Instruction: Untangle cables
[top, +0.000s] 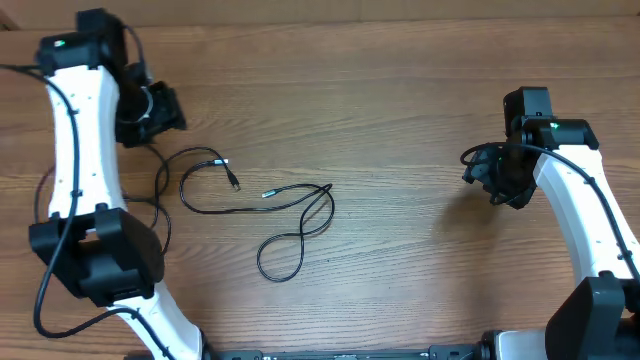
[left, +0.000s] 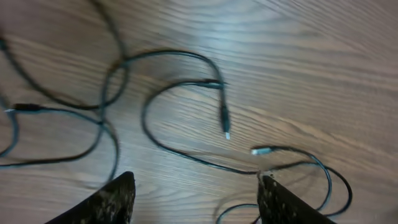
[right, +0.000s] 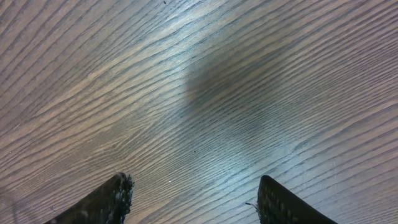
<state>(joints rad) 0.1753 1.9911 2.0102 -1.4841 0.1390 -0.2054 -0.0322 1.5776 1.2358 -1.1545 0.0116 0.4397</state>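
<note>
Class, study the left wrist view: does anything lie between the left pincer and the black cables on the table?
Nothing visible does. The left pincer hangs open above the wooden table. Only bare wood lies between it and the black cables, which lie loose just ahead of it.

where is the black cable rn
In the overhead view the black cable lies on the table left of centre, nearest the left hand.

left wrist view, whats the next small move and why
Probably lower the left tool onto the plug ahead of it: the tool is open and empty, and that loose end lies clear of the cable loops.
</note>
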